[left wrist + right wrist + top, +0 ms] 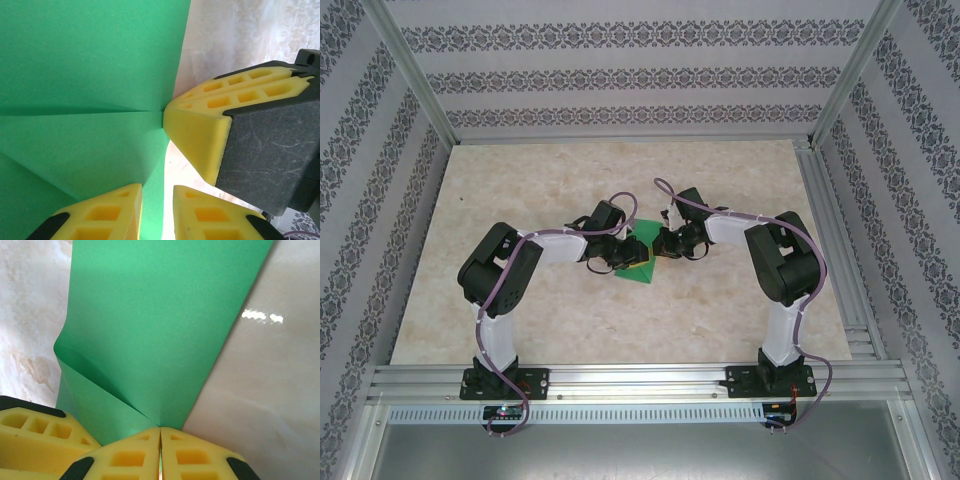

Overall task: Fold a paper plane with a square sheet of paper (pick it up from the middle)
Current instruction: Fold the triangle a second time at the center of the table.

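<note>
The square sheet of paper [150, 315] is thin, light and limp, and should crumple or tear if tugged. It extends forward from the right hand [160, 440], whose fingers are pressed together on a folded corner. The left hand [157, 212] stands narrowly apart with the sheet's edge between its fingers, so take hold on creased, doubled layers.

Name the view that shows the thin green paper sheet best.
Right wrist: the thin bright green paper sheet shows both long edges and a curled fold. Left wrist crops it to creases; top external shows a small half-hidden patch.
</note>
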Robot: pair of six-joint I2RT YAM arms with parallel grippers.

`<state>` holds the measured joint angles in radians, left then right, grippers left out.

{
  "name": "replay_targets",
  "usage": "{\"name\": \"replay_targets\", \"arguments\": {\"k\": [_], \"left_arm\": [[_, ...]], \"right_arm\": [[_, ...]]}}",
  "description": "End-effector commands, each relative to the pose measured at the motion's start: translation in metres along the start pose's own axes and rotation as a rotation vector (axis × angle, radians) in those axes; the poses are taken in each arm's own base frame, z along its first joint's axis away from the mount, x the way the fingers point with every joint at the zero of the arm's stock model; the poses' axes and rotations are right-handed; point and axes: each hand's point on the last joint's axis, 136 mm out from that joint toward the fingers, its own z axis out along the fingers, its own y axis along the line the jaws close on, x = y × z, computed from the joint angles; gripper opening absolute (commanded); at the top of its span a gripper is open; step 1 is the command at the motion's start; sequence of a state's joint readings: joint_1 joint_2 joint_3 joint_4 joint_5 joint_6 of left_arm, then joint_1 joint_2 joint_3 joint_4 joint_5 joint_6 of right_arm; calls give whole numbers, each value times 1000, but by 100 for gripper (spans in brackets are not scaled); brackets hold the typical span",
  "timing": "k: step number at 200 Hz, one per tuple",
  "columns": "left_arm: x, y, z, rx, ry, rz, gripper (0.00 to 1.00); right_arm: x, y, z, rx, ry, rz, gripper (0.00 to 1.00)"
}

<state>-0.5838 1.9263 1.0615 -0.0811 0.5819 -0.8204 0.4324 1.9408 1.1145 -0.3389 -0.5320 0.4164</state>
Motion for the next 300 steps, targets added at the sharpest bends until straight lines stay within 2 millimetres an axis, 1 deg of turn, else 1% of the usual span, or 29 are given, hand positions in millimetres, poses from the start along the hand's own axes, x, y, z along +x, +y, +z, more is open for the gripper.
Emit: {"name": "replay_targets", "arguments": {"k": [1,67,96,146,178,220,245,277,300], "left_arm": [[1,4,5,-32,10,8,24],[2,5,5,-40,11,5,24],[3,7,5,-48,14,1,24],[4,11,8,-59,25,-13,23],[4,11,8,-58,28,-11,23],[4,11,9,-57,33,-10,23],[5,13,10,-63,38,-15,23],[7,18,11,-84,44,-21,22],[8,20,11,-90,47,-23,21]], "right_arm": [[-3,4,3,1,-8,-30,10],[-6,5,5,-7,-10,-40,12],[-6,1,6,15,-7,-31,13],[-5,-2,7,35,-1,-29,12],[-3,-4,9,50,7,-27,8],[-3,-6,9,66,8,-26,11],[-7,-4,3,75,-10,-26,14],[-15,2,-15,88,-67,-27,19],[-17,7,-27,95,-101,-31,21]]}}
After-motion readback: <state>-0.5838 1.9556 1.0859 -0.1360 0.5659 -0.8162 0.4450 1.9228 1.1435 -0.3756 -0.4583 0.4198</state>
